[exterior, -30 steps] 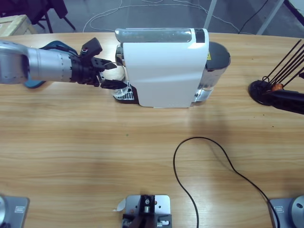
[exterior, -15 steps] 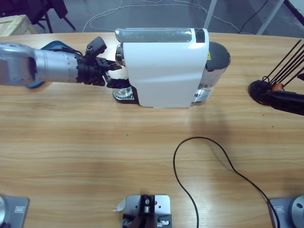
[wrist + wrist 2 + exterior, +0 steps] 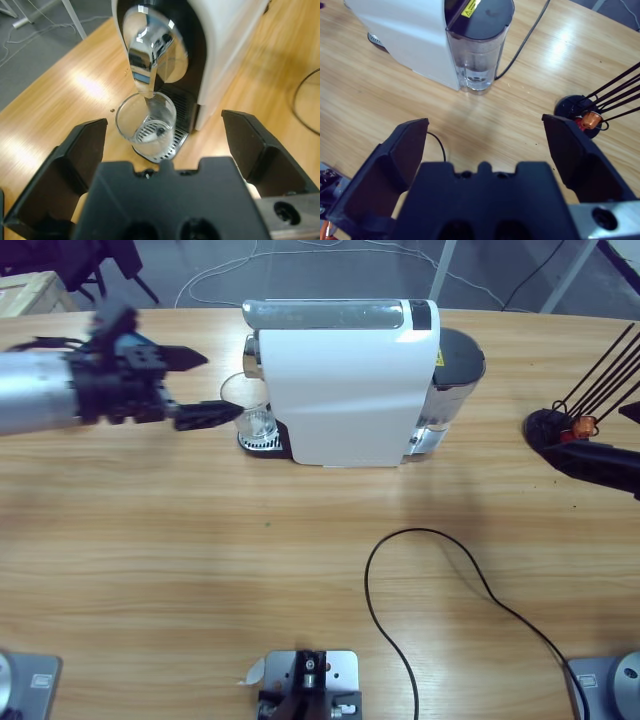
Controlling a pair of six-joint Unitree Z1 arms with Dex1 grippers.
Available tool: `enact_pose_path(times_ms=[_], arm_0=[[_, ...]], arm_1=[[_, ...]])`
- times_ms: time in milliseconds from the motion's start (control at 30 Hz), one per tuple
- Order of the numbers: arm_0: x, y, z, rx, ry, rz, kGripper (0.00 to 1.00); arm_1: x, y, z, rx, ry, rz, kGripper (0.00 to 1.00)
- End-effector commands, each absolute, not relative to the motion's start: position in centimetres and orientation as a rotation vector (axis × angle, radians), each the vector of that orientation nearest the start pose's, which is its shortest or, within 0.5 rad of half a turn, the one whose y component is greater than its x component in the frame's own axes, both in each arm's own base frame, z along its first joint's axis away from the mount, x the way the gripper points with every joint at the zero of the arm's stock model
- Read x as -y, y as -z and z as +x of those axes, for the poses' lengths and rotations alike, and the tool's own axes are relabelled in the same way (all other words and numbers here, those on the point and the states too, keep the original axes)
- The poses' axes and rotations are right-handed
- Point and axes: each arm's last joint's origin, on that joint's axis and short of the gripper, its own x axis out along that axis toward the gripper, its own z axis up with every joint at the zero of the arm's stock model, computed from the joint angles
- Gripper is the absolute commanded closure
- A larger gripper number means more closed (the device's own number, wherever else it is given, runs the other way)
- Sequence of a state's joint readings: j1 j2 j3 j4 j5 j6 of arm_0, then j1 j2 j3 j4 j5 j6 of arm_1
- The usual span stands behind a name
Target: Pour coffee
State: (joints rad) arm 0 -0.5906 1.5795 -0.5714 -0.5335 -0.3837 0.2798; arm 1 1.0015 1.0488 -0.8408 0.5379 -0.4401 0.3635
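A white coffee machine (image 3: 345,390) stands at the table's far middle, its chrome spout (image 3: 145,55) over the drip tray. An empty clear glass (image 3: 250,418) (image 3: 147,125) sits on that drip tray (image 3: 162,145) under the spout. My left gripper (image 3: 200,390) (image 3: 162,145) is open just left of the glass, apart from it, nothing between its jaws. My right gripper (image 3: 485,145) is open too, hovering over bare table and looking toward the machine's clear water tank (image 3: 479,47). In the high view the right arm (image 3: 600,462) enters from the right edge.
A black capsule stand (image 3: 570,410) (image 3: 580,107) with thin rods and an orange capsule (image 3: 592,120) sits at the right. A black cable (image 3: 440,580) loops across the table's near middle. Blue object (image 3: 115,340) lies behind the left arm.
My left gripper has let go of the glass, opened and drawn back to the left. The glass now stands alone on the drip tray. The right arm barely shifted.
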Motion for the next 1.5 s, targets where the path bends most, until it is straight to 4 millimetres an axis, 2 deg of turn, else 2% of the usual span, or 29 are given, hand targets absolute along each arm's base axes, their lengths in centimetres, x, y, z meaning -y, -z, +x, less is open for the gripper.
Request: enact_pose_path(times_ms=[33, 100, 133, 167, 267, 300, 333, 467, 533, 600, 700, 867, 1133, 1500], arm_0=[[12.9, -26.3, 16.4, -0.55, 0.874, 0.181, 0.0], [12.5, -26.5, 15.2, -0.61, 0.836, 0.19, 0.0], [12.8, -26.5, 14.9, -0.652, 0.834, 0.216, 0.0], [13.0, -26.6, 14.7, -0.691, 0.832, 0.241, 0.0], [13.0, -27.8, 14.1, -0.667, 0.844, 0.246, 0.0], [12.9, -28.3, 14.1, -0.64, 0.848, 0.244, 0.0], [13.0, -28.8, 14.2, -0.613, 0.85, 0.24, 0.0], [13.8, -30.8, 15.1, -0.531, 0.859, 0.235, 0.0], [14.1, -31.2, 15.5, -0.517, 0.858, 0.234, 0.0], [14.4, -30.7, 15.9, -0.538, 0.858, 0.243, 0.0], [14.6, -29.5, 16.1, -0.581, 0.858, 0.258, 0.0], [14.5, -28.8, 15.9, -0.604, 0.867, 0.268, 0.0], [15.1, -28.3, 16.5, -0.606, 0.869, 0.269, 0.0], [15.0, -28.4, 16.5, -0.602, 0.87, 0.267, 0.0]], arm_1=[[-12.5, -39.2, 13.7, -0.607, -0.292, -0.128, 0.0], [-14.0, -41.5, 17.0, -0.593, -0.277, -0.107, 0.0], [-14.7, -41.9, 18.7, -0.61, -0.285, -0.09, 0.034], [-15.3, -42.2, 20.6, -0.644, -0.316, -0.069, 0.15], [-16.9, -43.5, 25.7, -0.725, -0.438, -0.029, 0.67], [-17.6, -43.8, 26.9, -0.721, -0.447, -0.032, 0.906], [-18.2, -43.9, 28.1, -0.735, -0.438, -0.042, 1.0], [-20.5, -42.6, 32.1, -0.817, -0.383, -0.06, 1.0], [-21.2, -41.8, 32.9, -0.859, -0.385, -0.067, 1.0], [-21.6, -40.5, 33.4, -0.907, -0.376, -0.073, 1.0], [-21.6, -40.1, 33.3, -0.927, -0.373, -0.081, 1.0], [-21.8, -40.6, 32.6, -0.929, -0.389, -0.087, 1.0], [-23.5, -40.1, 31.1, -0.991, -0.489, -0.098, 1.0], [-23.9, -38.8, 31.6, -1.02, -0.465, -0.119, 1.0]])
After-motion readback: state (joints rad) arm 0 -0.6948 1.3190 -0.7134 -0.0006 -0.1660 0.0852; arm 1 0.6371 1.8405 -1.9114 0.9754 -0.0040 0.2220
